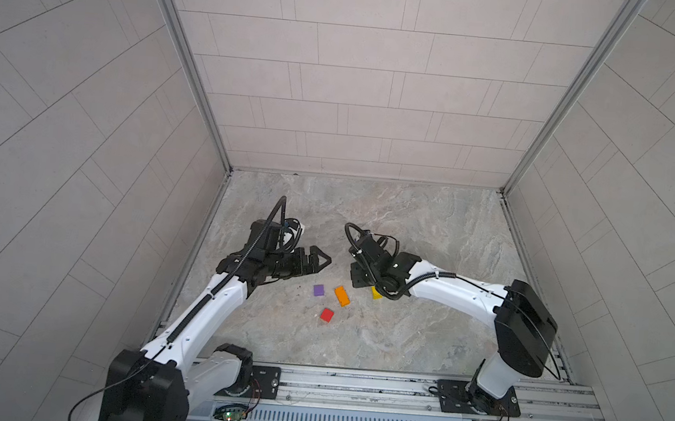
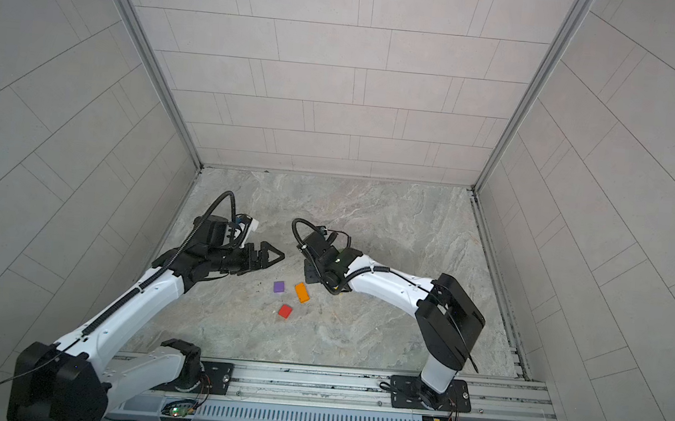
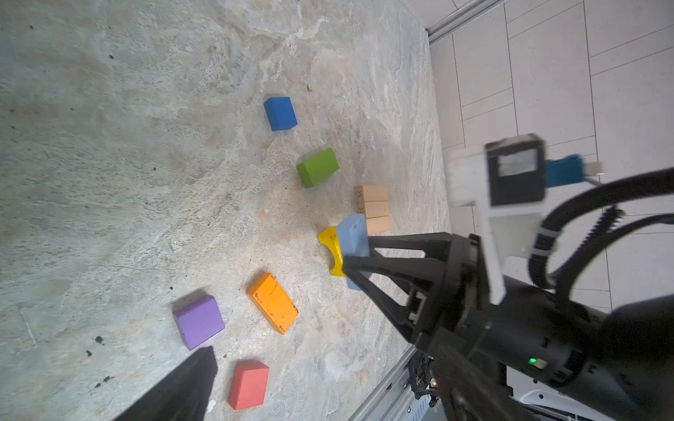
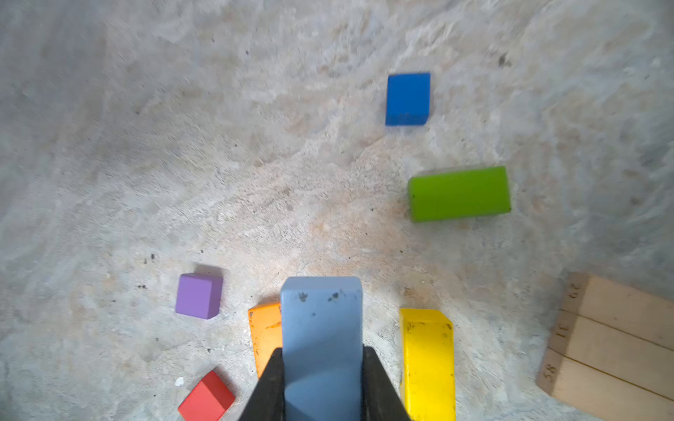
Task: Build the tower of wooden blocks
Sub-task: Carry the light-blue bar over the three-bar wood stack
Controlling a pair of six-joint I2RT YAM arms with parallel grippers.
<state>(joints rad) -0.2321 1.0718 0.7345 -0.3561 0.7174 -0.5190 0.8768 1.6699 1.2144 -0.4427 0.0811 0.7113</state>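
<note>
The right gripper is clamped on the light-blue bar, with the yellow bar and orange bar lying on either side; the left gripper hangs wide open nearby. Three tan bars lie flat, side by side, ends handwritten 29, 31 and seemingly 58

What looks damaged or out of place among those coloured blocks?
Nothing is spilled or broken. The orange bar, yellow bar and light-blue bar show dark chips in their paint, mostly along edges. Everything lies scattered; only the three tan bars sit neatly side by side.
</note>
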